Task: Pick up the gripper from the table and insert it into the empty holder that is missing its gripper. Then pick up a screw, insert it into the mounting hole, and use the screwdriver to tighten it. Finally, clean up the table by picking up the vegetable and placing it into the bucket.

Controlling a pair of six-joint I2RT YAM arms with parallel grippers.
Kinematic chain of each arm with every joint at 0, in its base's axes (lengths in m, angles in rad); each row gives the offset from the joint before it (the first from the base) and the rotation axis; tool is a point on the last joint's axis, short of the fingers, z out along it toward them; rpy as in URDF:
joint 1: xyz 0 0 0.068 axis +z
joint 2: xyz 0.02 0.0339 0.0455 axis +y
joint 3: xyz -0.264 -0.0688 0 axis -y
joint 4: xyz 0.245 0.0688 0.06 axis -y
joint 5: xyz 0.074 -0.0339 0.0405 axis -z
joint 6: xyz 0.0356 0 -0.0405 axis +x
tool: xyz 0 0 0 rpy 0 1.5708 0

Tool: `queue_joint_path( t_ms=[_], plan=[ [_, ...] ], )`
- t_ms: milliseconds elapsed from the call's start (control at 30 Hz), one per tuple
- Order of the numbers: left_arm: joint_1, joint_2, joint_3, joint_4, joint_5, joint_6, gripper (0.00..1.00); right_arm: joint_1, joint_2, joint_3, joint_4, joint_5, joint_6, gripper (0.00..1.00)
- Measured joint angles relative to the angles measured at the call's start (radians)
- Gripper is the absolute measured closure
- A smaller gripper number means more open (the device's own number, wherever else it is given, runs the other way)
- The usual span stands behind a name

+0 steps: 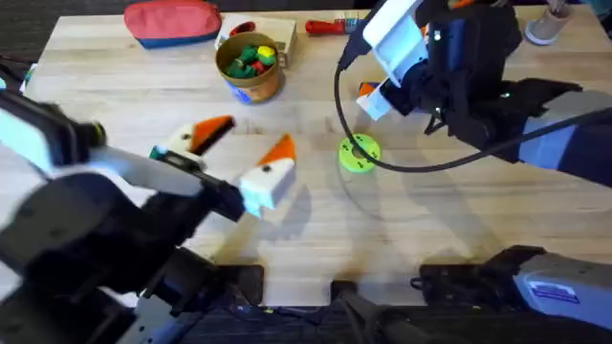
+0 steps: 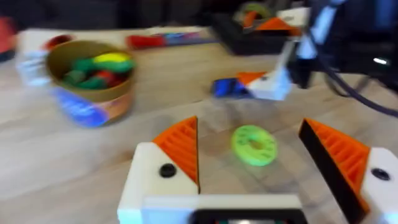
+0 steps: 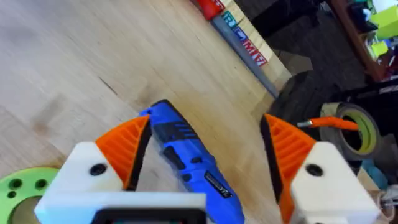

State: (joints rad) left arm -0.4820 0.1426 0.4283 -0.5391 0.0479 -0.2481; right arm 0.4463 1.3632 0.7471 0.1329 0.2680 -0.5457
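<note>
The blue screwdriver [image 3: 186, 155] lies on the wood between the fingers of my right gripper [image 3: 208, 121], close to one orange pad; the jaws stand wide apart. From above, that gripper [image 1: 371, 94] hangs right of centre. My left gripper [image 1: 256, 134] is open over the middle of the table, with nothing between its orange pads [image 2: 180, 146]. The tan bucket [image 1: 249, 65] stands at the back and holds several coloured toy vegetables [image 2: 99, 68]. The loose gripper, the holder and the screw are out of view.
A green ring [image 1: 360, 154] lies flat between the two grippers. At the back edge lie a red pouch [image 1: 172, 21] and a red-handled tool [image 1: 335, 26]. A tape roll and an orange-handled tool sit behind the right arm.
</note>
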Motion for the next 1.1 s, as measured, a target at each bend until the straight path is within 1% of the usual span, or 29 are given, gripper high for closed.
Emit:
queue_joint_path(
  t_ms=[33, 133, 200, 233, 300, 400, 500, 533, 633, 700, 833, 900, 1000, 1067, 1100],
  plan=[
    [0.000, 0.052, 0.066, -0.070, -0.059, -0.005, 0.015, 0.006, 0.000, 0.000, 0.000, 0.000, 0.000, 0.010],
    [0.000, 0.219, 0.216, -0.250, -0.191, -0.026, 0.015, 0.025, 0.000, 0.000, 0.000, 0.000, 0.000, 0.010],
    [0.010, 0.350, 0.306, -0.362, -0.250, -0.047, 0.015, 0.034, 0.000, 0.000, -0.001, 0.000, 0.000, 0.010],
    [0.022, 0.417, 0.348, -0.413, -0.268, -0.052, 0.015, 0.037, 0.000, 0.000, 0.000, -0.001, 0.000, 0.010],
    [0.061, 0.541, 0.419, -0.489, -0.293, -0.061, 0.015, 0.041, 0.000, 0.000, -0.001, -0.001, 0.000, 0.009],
    [0.153, 0.696, 0.499, -0.554, -0.313, -0.068, 0.015, 0.042, 0.000, 0.000, -0.001, -0.001, 0.000, 0.010],
    [0.277, 0.802, 0.534, -0.561, -0.319, -0.071, 0.015, 0.042, 0.000, 0.000, 0.000, -0.001, 0.001, 0.010],
    [0.315, 0.819, 0.536, -0.561, -0.319, -0.072, 0.015, 0.042, 0.000, 0.000, -0.001, -0.001, 0.001, 0.010],
    [0.451, 0.864, 0.536, -0.561, -0.321, -0.075, 0.015, 0.042, 0.000, 0.000, -0.001, -0.001, 0.001, 0.011],
    [0.525, 0.892, 0.536, -0.561, -0.325, -0.075, 0.015, 0.042, 0.000, 0.000, -0.001, -0.001, 0.000, 0.011],
    [0.626, 0.944, 0.536, -0.544, -0.336, -0.074, 0.015, 0.042, 0.000, 0.000, -0.001, -0.001, 0.000, 0.010],
    [0.672, 0.970, 0.536, -0.516, -0.339, -0.056, 0.015, 0.042, 0.000, 0.000, -0.001, -0.001, -0.001, 0.010],
    [0.738, 1.013, 0.536, -0.470, -0.336, 0.013, 0.015, 0.042, 0.000, 0.000, -0.001, 0.000, -0.004, 0.010],
    [0.785, 1.052, 0.536, -0.442, -0.319, 0.087, 0.015, 0.042, 0.000, 0.000, -0.001, -0.001, -0.004, 0.010],
    [0.808, 1.074, 0.536, -0.428, -0.298, 0.127, 0.015, 0.042, 0.000, 0.000, 0.000, 0.000, -0.004, 0.010]
  ],
)
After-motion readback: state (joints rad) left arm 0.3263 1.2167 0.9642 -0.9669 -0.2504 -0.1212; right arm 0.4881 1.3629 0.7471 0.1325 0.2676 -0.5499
